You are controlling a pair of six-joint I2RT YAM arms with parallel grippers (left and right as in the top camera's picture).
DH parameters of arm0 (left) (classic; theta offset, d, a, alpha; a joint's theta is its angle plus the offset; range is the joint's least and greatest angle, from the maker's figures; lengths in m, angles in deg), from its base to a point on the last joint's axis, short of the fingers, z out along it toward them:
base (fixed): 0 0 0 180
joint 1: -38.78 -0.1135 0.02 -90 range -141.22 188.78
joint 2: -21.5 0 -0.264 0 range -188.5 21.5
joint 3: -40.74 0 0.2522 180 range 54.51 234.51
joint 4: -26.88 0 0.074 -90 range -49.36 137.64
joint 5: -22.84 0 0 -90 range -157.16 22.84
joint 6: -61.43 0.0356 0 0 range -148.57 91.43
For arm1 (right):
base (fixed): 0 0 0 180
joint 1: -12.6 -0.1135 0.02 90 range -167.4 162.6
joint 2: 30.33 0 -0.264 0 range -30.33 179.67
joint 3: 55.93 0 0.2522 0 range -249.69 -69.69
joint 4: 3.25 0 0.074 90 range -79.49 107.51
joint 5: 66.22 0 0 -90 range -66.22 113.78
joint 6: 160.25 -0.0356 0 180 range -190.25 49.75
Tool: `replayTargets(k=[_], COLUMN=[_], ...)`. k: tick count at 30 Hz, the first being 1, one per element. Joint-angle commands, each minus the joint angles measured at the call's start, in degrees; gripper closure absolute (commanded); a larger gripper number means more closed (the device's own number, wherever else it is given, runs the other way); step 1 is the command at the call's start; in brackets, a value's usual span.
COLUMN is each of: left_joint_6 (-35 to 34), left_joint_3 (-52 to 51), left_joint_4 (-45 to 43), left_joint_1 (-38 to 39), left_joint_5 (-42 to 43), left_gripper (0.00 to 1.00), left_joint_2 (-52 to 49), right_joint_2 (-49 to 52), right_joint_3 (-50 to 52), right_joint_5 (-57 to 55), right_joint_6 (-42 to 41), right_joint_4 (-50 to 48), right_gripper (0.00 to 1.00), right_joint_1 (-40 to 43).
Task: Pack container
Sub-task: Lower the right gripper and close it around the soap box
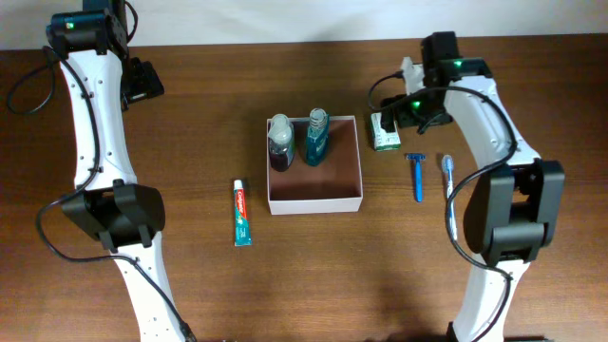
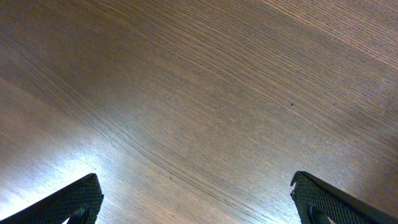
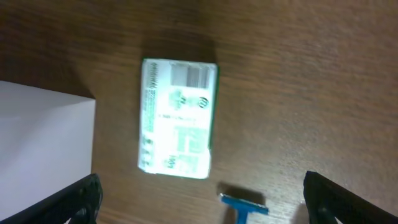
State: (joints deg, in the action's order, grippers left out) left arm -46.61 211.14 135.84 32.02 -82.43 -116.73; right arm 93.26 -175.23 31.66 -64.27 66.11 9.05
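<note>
both arms reach far, jaws wide

the left arm (image 1: 90, 123) runs up the left side to the far left corner, and the left gripper (image 1: 141, 81) is spread wide with nothing between its fingers. the right arm (image 1: 499, 123) bends inward at the far right. the right gripper (image 1: 397, 103) points down, just as wide, holding nothing.

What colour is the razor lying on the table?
The razor is blue, clearest in the overhead view.
</note>
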Motion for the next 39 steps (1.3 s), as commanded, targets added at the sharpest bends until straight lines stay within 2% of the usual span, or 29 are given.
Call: replayTargets(k=[1,39], left_joint_6=[-0.8,-0.8], left_joint_3=[-0.2,-0.2], left_joint_4=[0.2,0.2], left_joint_1=[0.0,0.0], left_joint_5=[-0.4,-0.4], left_gripper=[0.01,0.01], left_joint_2=[0.3,0.3], right_joint_2=[0.7,9.0], right_joint_3=[-1.1,-1.1], right_joint_5=[-3.7,-5.8], right_joint_6=[-0.5,-0.5], right_joint_4=[-1.3,-3.3], right_gripper=[0.02,0.02], right_joint_1=[-2.2,-2.9])
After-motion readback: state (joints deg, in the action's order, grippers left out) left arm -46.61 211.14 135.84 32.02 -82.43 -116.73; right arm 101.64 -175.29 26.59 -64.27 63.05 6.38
